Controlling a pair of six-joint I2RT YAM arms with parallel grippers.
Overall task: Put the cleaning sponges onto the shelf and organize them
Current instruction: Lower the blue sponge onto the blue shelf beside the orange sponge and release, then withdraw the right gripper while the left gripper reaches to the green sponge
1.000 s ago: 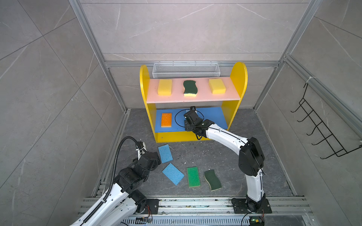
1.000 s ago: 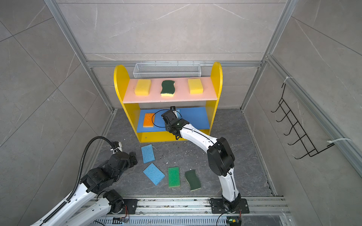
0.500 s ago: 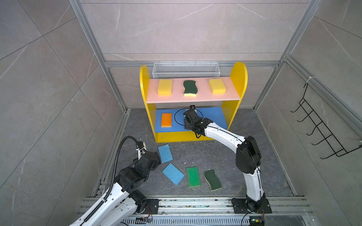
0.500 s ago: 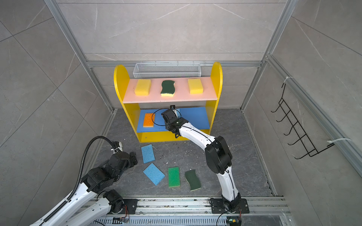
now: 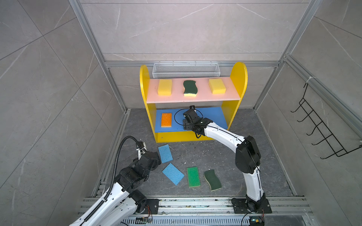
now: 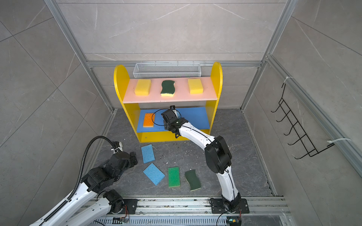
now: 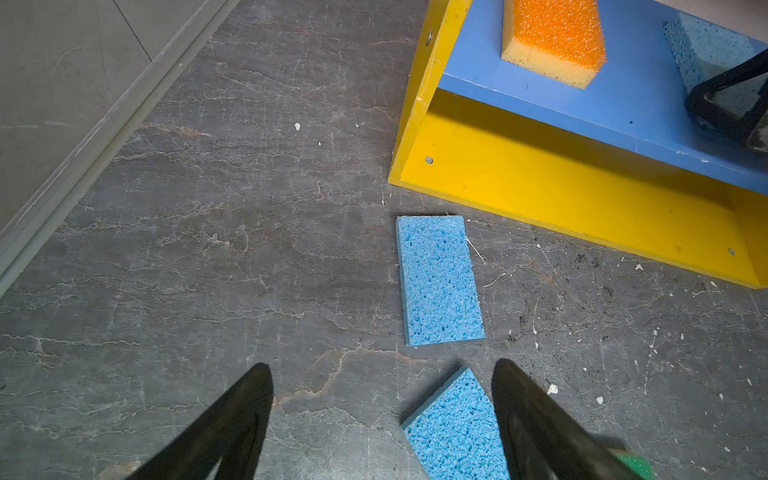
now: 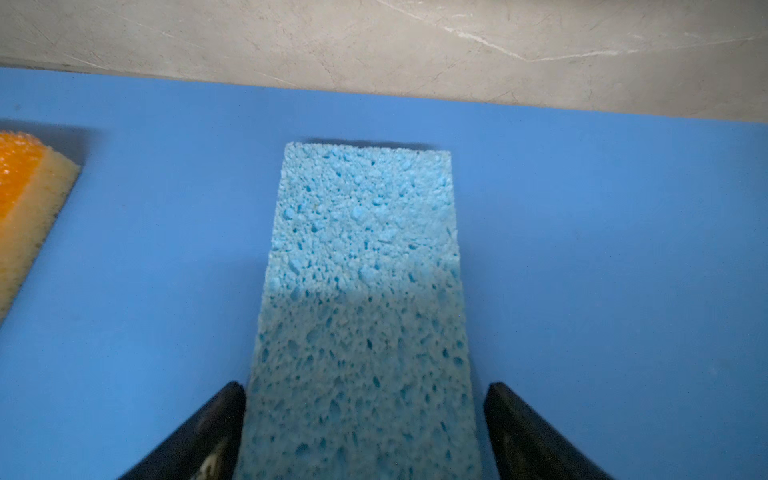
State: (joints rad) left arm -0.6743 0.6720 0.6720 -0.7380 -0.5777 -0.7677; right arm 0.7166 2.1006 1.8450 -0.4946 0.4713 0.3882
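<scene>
Both are spread: the right gripper straddles a light blue sponge on the shelf's blue board, while the left gripper hovers empty before it.

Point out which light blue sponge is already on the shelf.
The light blue sponge on the blue board, beside the orange sponge; the other two lie on the floor.
</scene>
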